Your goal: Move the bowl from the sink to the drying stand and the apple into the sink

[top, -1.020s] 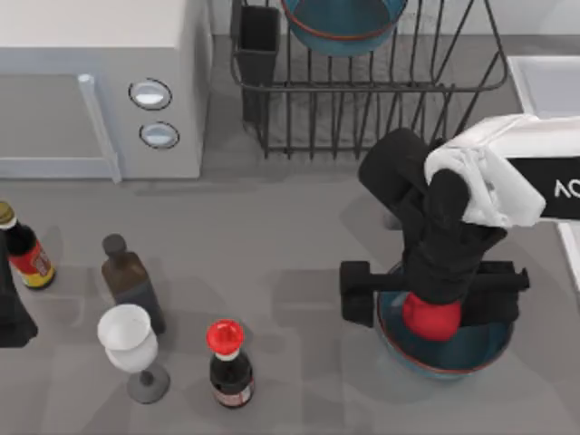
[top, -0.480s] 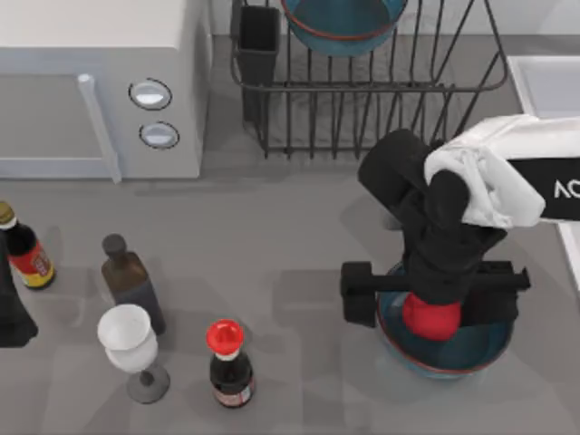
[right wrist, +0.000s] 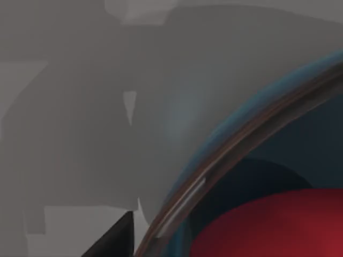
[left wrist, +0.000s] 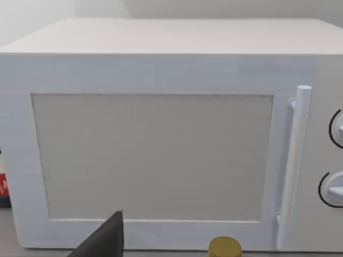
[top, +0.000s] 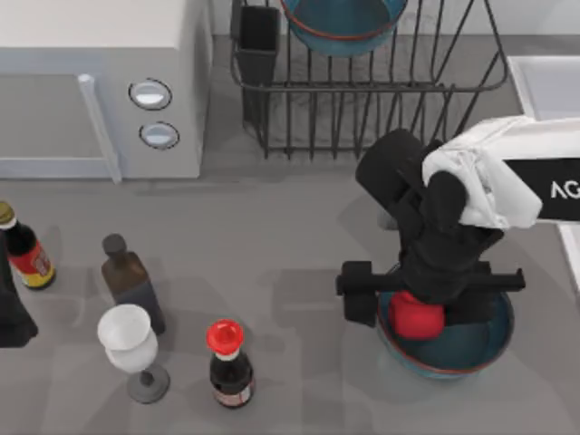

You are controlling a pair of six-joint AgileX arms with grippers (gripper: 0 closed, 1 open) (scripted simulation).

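Right hand (top: 419, 313), seemingly clamped on the apple (top: 415, 317), has just nudged it sideways inside the table's bowl (top: 476, 349), suggesting the sink-bound lift is starting.

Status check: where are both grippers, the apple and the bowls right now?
Right gripper down over apple inside table bowl. Other bowl on drying stand. Left arm parked at left edge facing microwave. Nothing blocking.
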